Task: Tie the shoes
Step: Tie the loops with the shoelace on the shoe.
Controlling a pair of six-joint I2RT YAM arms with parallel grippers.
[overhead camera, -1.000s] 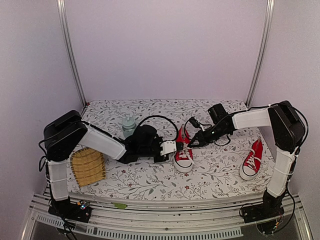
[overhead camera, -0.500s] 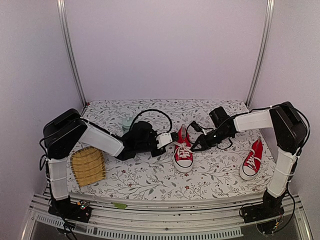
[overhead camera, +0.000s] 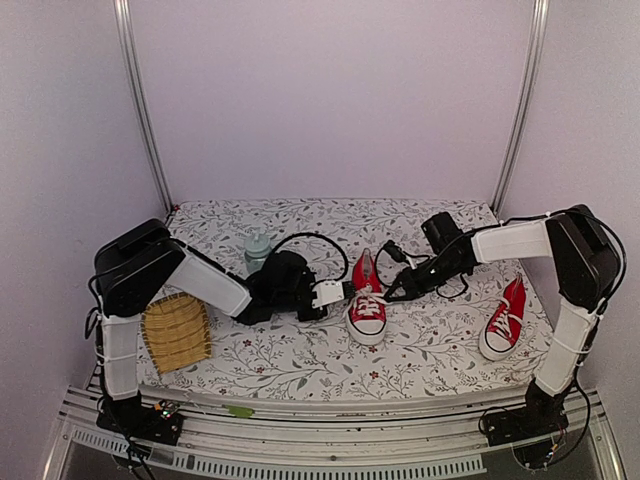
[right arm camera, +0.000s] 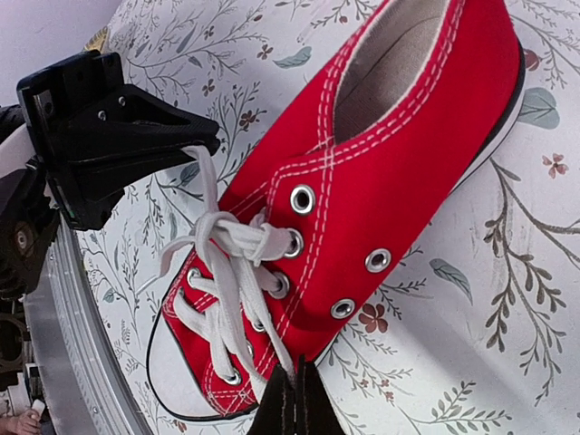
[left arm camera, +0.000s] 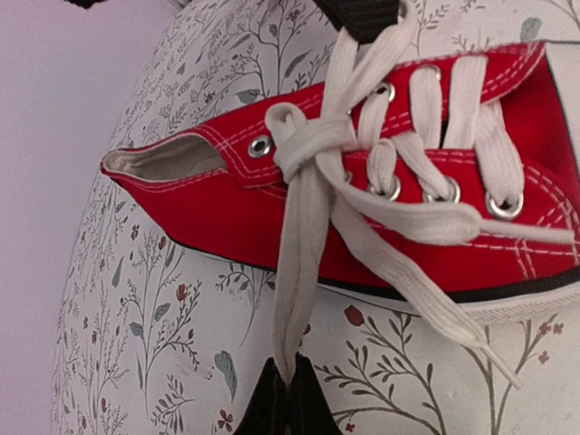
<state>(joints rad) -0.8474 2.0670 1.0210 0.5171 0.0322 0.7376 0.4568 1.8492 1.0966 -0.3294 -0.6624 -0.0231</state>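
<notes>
One red sneaker (overhead camera: pixel 367 299) with white laces lies mid-table, toe toward me. A lace knot (left arm camera: pixel 304 145) sits over its upper eyelets, also seen in the right wrist view (right arm camera: pixel 237 245). My left gripper (overhead camera: pixel 347 291) is at the shoe's left side, shut on a lace loop (left arm camera: pixel 294 281) pulled taut from the knot. My right gripper (overhead camera: pixel 390 294) is at the shoe's right side, shut on the other lace loop (right arm camera: pixel 263 335). The second red sneaker (overhead camera: pixel 503 318) lies at the right, its laces loose.
A woven bamboo mat (overhead camera: pixel 175 332) lies at the left front. A small pale green bottle (overhead camera: pixel 258 250) stands behind the left arm. Black cables (overhead camera: pixel 320 240) arch over the shoe area. The floral tablecloth (overhead camera: pixel 300 360) covers the table.
Both grippers have drawn the laces outward from the shoe, left and right. The knot over the eyelets has tightened. The shoe has stayed in place.
</notes>
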